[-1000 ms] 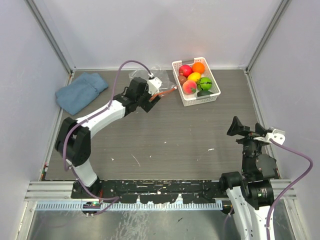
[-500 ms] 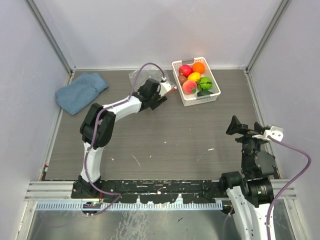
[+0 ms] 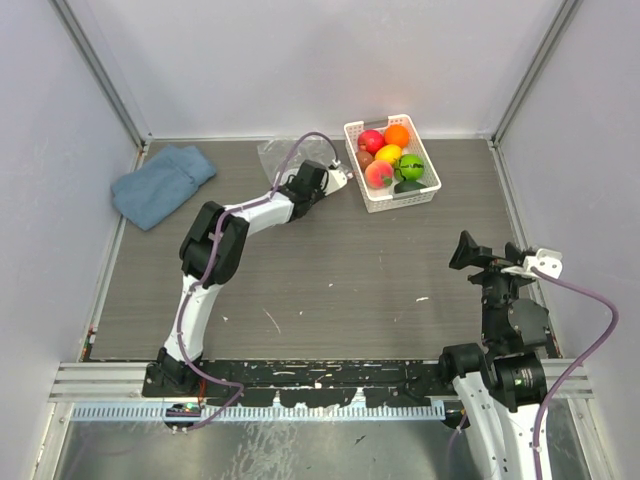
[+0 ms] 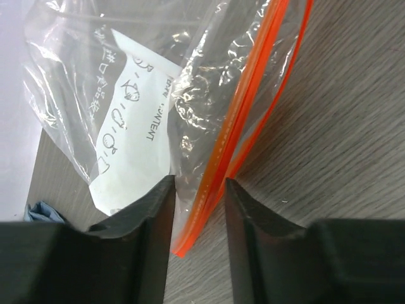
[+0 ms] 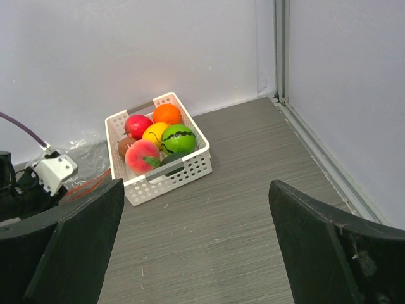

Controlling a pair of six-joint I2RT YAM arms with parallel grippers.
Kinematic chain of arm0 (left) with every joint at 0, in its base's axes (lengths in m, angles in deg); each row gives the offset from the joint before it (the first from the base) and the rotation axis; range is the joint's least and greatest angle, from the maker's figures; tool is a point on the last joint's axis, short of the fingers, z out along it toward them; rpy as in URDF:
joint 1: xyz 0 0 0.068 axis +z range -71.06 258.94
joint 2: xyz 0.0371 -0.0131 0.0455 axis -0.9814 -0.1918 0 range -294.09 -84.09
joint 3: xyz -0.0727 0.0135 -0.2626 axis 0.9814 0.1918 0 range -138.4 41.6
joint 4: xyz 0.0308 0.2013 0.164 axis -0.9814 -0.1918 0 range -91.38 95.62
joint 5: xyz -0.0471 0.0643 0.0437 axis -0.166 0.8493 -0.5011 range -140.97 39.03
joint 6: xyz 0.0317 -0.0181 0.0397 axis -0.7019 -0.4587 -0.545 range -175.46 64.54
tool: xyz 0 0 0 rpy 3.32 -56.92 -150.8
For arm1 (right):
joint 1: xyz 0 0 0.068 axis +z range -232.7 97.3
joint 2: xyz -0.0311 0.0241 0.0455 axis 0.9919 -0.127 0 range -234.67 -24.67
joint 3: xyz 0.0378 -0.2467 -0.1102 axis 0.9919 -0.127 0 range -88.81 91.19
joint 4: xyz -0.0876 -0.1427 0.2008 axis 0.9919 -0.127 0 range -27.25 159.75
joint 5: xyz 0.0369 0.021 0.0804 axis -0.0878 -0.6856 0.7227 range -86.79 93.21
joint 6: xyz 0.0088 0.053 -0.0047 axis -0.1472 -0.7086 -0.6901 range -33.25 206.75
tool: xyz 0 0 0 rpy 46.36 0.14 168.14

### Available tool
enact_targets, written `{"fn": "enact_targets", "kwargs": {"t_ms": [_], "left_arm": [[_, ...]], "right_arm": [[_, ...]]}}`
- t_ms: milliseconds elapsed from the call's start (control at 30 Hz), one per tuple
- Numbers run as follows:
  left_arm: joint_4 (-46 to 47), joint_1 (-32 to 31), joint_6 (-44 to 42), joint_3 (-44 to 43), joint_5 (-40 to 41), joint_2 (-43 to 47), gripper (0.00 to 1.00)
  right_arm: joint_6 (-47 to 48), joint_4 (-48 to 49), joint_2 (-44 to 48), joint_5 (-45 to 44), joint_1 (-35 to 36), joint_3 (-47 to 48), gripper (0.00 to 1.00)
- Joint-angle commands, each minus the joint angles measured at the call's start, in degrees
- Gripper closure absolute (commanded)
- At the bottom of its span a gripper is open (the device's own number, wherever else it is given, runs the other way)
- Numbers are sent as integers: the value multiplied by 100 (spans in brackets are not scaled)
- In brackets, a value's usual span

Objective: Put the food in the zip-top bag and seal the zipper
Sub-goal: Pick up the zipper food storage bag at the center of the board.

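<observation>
Left fingers (image 4: 145, 228) astride the zipper (image 4: 237, 126), no fruit is in the bag yet.
Left wrist: the fingers stand narrowly apart with the edge of the zip-top bag (image 4: 82, 76) between them, no firm pinch visible. Top: the left gripper (image 3: 335, 180) is at the bag, about twelve o'clock; all the food (image 3: 385, 155) lies in the white basket (image 3: 392, 198) at one o'clock. Right wrist: the right gripper (image 5: 195, 185) is spread wide, empty. Filling and sealing remain.

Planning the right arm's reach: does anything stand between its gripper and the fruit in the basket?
Nothing visible lies on the table between the right gripper and the white basket. Only the basket's own lattice wall rings the fruit, so a reach from above looks likely.
</observation>
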Motion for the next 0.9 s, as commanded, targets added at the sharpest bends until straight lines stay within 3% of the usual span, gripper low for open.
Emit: {"fn": "enact_targets", "kwargs": {"t_ms": [0, 233, 500, 867], "left_arm": [[284, -13, 1, -209, 128, 228, 69], [242, -17, 532, 271, 111, 836, 99], [248, -17, 1607, 1026, 313, 1892, 100], [-992, -71, 4492, 1955, 633, 3650, 100]], "right_arm": [[47, 244, -163, 200, 24, 109, 0], [-102, 200, -407, 718, 21, 224, 0], [-252, -127, -1322, 1656, 24, 707, 0], [-304, 276, -2671, 3485, 57, 917, 0]]}}
